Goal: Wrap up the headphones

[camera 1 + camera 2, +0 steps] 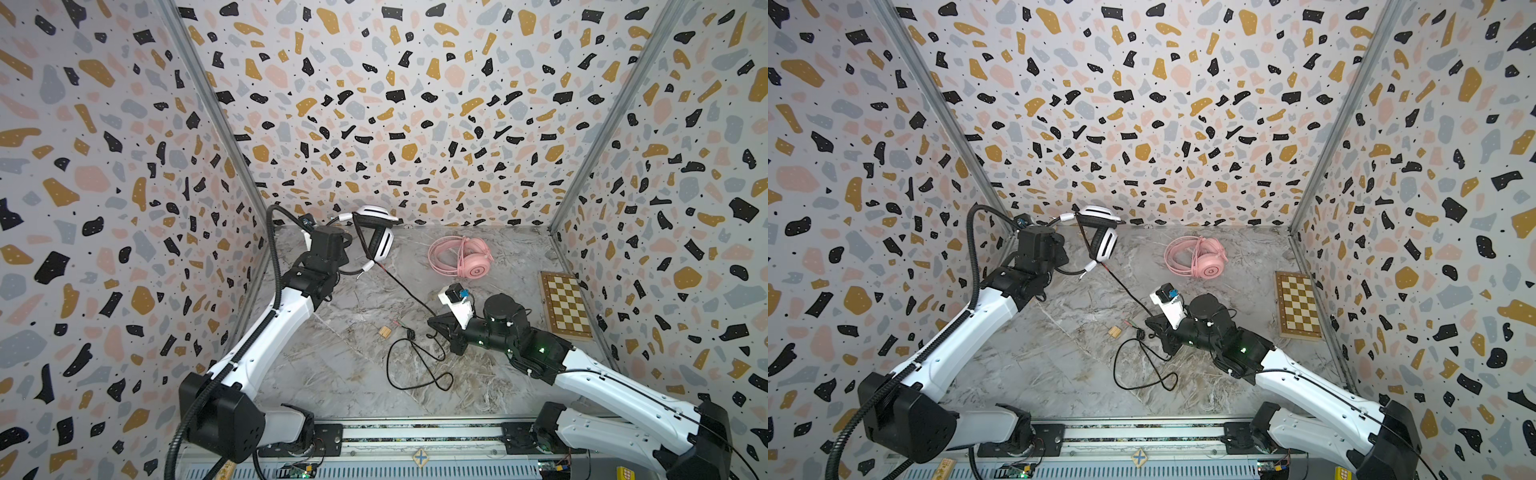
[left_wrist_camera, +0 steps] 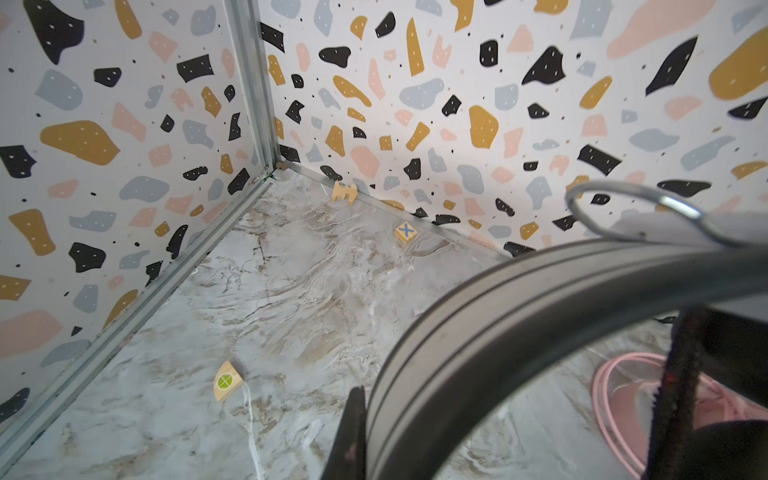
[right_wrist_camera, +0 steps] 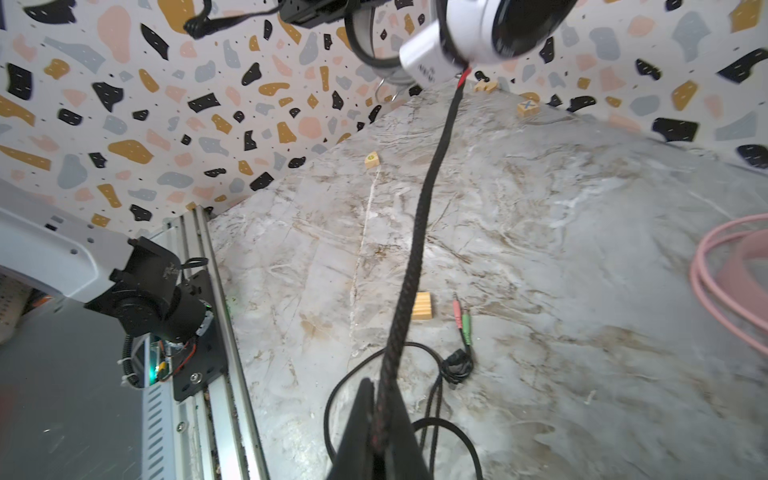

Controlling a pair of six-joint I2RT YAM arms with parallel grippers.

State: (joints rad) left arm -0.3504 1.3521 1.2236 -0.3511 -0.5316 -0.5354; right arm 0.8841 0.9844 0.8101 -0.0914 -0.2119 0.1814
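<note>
Black cable (image 1: 405,289) stretches from the white headset (image 1: 376,232), clamped aloft at its headband (image 2: 498,332) by my left gripper (image 1: 352,240) near the back wall (image 1: 415,124), to my right gripper (image 1: 434,321) pinching it, so I should loop it round steadily, keeping light tension.

Headsets: two, white headset (image 1: 376,232) and pink headset (image 1: 465,259). Chessboard (image 1: 566,305): one. Small wooden pieces: four, namely E-shape (image 2: 344,193), X tile (image 2: 406,232), wedge (image 2: 226,380), ridged block (image 1: 385,332).
</note>
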